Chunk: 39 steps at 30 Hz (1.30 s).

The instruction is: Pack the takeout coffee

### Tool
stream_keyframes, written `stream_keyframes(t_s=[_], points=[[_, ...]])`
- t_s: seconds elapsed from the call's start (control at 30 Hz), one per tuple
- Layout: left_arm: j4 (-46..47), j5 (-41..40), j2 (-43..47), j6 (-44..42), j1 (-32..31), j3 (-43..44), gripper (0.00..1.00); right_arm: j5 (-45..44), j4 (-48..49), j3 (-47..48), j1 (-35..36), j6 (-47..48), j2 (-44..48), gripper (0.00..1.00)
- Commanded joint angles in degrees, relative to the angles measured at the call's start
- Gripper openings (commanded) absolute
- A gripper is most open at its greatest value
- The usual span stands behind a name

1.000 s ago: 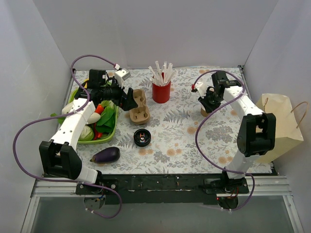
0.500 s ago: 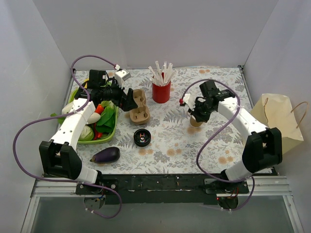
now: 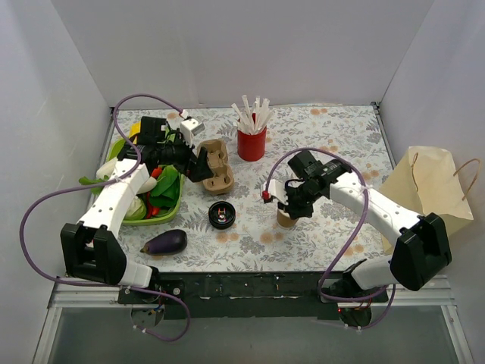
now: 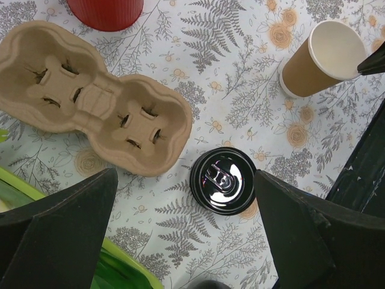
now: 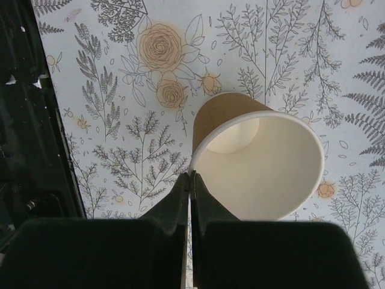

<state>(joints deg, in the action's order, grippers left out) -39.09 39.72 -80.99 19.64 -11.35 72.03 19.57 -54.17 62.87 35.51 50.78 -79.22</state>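
Kraft paper marks the cup (image 3: pixel 286 220), upright on the table (image 3: pixel 341 136) from above, its rim pinched by the right gripper (image 3: pixel 292 206), the carrier (image 3: pixel 216 168) to its left beside the left gripper (image 3: pixel 203 162). At the left wrist, the left fingers (image 4: pixel 60 229) are spread wide and empty facing the carrier, its long axis across the view, the cup beyond a black lid (image 4: pixel 224 179). At the right wrist, the right fingers (image 5: pixel 175 201) are closed on the cup's near wall; a release is judged next.

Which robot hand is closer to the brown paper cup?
Right. The right gripper pinches the rim of the paper cup; the left gripper hovers open by the cup carrier, well away from it.
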Motion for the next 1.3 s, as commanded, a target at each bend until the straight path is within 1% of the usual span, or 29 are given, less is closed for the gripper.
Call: stream_keyframes(t_s=[0.0,0.17,0.37,0.67,0.7,0.73,0.77,0.83,0.93,1.0,1.1,1.13,1.2,1.23,1.27], points=[[-1.5,-0.3,3.9,-2.9,-0.1,-1.4,0.98,-0.4,-0.7,-0.4,2.5,1.7,-0.3,0.01],[-2.5,-1.1,5.1,-5.1,-0.2,-3.9,0.98,-0.9,-1.1,-0.4,4.2,2.0,-0.7,0.01],[-4.3,-1.6,6.2,-7.9,-0.3,-5.9,0.98,-0.9,-0.9,-1.5,4.6,2.2,-0.3,0.01],[-5.1,-0.4,6.4,-7.5,-0.9,-7.0,0.98,-1.6,-1.2,-1.3,4.8,3.0,-0.1,0.02],[-5.4,-0.4,6.2,-7.6,-0.9,-7.0,0.98,-1.6,-1.4,-1.3,4.9,3.3,-0.1,0.07],[-5.4,-0.5,6.1,-7.7,-1.0,-7.5,0.98,-1.6,-2.2,-1.2,4.9,3.8,-0.1,0.22],[-5.4,-0.6,6.0,-7.8,-1.0,-7.8,0.98,-1.9,-2.6,-0.5,4.9,4.2,0.0,0.33],[-5.7,-0.3,6.2,-8.4,-1.3,-8.4,0.98,-3.2,-2.7,1.0,4.8,4.4,0.6,0.46],[-6.1,1.2,6.5,-8.2,-2.2,-8.5,0.98,-4.3,-2.4,4.8,4.7,4.0,2.9,0.52],[-6.5,1.9,6.4,-8.2,-3.1,-8.7,0.97,-4.4,-0.9,6.5,4.4,2.6,4.9,0.54],[-7.3,1.7,5.8,-9.3,-6.8,-10.3,0.93,-2.9,2.9,7.7,2.8,-2.3,7.2,0.55],[-7.6,0.5,5.8,-10.0,-9.9,-10.8,0.91,-2.1,3.8,8.1,2.0,-5.1,7.6,0.56],[-8.4,-0.8,5.8,-11.5,-13.2,-11.6,0.87,0.1,6.1,8.9,-0.8,-8.1,8.0,0.56],[-8.5,-1.9,5.8,-11.9,-15.8,-11.7,0.86,0.7,6.7,9.3,-1.9,-10.3,8.1,0.55],[-8.5,-2.6,5.5,-12.8,-17.0,-11.4,0.83,1.3,7.1,9.5,-4.4,-11.3,8.0,0.56]])
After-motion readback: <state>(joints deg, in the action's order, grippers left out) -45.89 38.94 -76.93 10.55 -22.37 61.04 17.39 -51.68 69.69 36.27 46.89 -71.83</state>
